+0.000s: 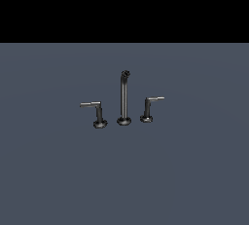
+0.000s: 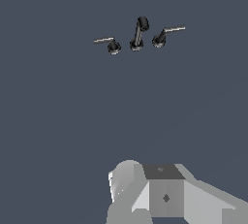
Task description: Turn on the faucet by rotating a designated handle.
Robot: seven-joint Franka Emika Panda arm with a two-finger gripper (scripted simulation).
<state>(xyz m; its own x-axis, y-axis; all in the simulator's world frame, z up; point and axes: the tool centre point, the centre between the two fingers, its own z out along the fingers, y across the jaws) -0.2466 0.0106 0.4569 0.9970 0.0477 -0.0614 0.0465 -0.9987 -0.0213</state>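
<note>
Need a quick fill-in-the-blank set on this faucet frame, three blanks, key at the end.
1. The tall thin dark metal spout stands ___ the two L-shaped lever handles.
2. In the exterior view, the handle with the thicker grey lever sits on the spout's ___ side.
3. The number of round bases resting on the grey surface is ___.

Missing words: between; left; three

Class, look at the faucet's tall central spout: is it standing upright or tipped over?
Upright. The spout rises straight from its round base, bent tip on top.
</note>
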